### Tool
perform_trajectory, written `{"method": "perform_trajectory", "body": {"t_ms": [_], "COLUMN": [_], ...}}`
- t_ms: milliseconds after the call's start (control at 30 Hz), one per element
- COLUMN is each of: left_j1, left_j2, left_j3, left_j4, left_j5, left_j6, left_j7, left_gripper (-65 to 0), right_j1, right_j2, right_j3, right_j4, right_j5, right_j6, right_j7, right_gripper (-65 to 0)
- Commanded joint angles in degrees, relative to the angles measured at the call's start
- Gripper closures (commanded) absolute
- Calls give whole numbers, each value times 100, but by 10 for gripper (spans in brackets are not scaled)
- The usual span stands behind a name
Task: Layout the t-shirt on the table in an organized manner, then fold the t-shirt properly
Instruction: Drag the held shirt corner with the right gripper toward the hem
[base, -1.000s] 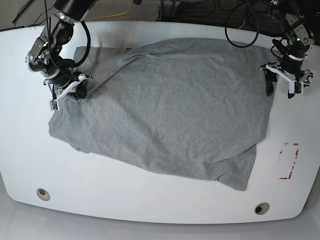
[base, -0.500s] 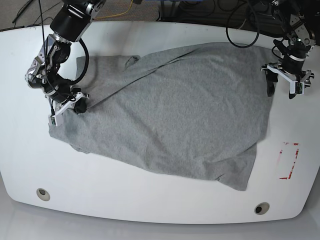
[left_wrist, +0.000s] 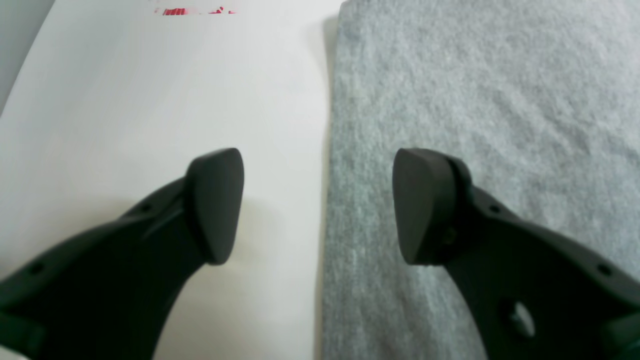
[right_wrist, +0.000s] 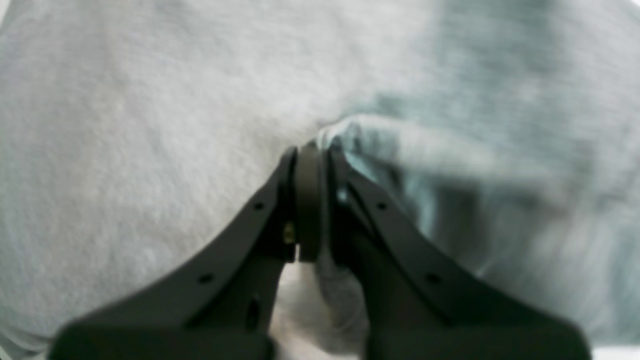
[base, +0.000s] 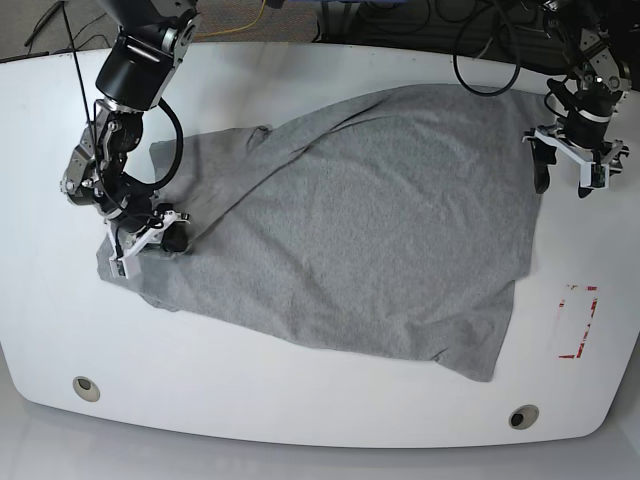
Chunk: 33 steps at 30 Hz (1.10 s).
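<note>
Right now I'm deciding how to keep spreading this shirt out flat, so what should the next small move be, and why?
Probably lower the right gripper slightly and open it to let go of the t-shirt, as that edge has already been drawn toward the near side of the table. The fabric there is bunched and folded, with a diagonal crease running across the shirt. The left gripper hangs open, straddling the opposite edge, ready to pin it.

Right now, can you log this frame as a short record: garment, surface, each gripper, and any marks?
garment: t-shirt, grey, spread out but creased, no lettering showing
surface: table, white, glossy
left gripper: jaws open, straddling the shirt's side edge, holding nothing
right gripper: jaws shut on a bunched fold of shirt
marks: red outline beside the shirt; two round holes near the front edge
</note>
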Motion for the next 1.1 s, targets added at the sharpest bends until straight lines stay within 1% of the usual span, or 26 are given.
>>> {"method": "perform_trajectory", "body": {"t_ms": [0, 233, 300, 400, 467, 500, 533, 600, 633, 667, 700, 767, 833, 900, 1067], "left_j1": [-28, -28, -28, -28, -28, -28, -28, -28, -28, -28, -28, -28, -28, -28, -46], "left_j2": [-67, -67, -67, -67, -67, -67, -67, -67, -67, -67, -67, -76, -76, -76, -76], "left_j3": [-26, -8, 1, 1, 9, 9, 9, 9, 9, 9, 9, 9, 9, 18, 27], "left_j4": [122, 122, 130, 130, 130, 139, 139, 192, 209, 218, 218, 218, 236, 236, 236], "left_j5": [-101, -101, -101, -101, -101, -101, -101, -101, -101, -101, -101, -101, -101, -101, -101], "left_j6": [-6, -6, -6, -6, -6, -6, -6, -6, -6, -6, -6, -6, -6, -6, -6], "left_j7": [-152, -152, -152, -152, -152, -152, -152, -152, -152, -152, -152, -152, -152, -152, -152], "left_gripper": [-440, -440, -440, -440, -440, -440, -440, -440, -440, -440, -440, -440, -440, -440, -440], "right_j1": [214, 583, 671, 768, 759, 750, 750, 663, 592, 443, 346, 170, -67, -287, -858], "right_j2": [79, 88, 88, 97, 185, 229, 255, 369, 422, 527, 598, 694, 800, 941, 1055], "right_j3": [-130, -842, -1018, -1264, -1317, -1317, -1299, -1290, -1290, -1290, -1281, -1281, -1281, -1264, -956], "right_j4": [4, -294, -382, -435, -426, -426, -400, -233, -171, 13, 180, 488, 796, 1121, 1648], "right_j5": [98, 98, 98, 98, 98, 134, 142, 142, 142, 142, 151, 151, 134, 142, 116], "right_j6": [39, 39, 39, 31, -48, -119, -163, -233, -242, -259, -268, -268, -268, -268, -224], "right_j7": [130, 147, 147, 147, 138, 112, 112, 112, 112, 112, 121, 121, 121, 121, 130], "right_gripper": [0, 0, -11, -96, -176, -228, -259, -340, -359, -403, -433, -476, -503, -508, -508]}}
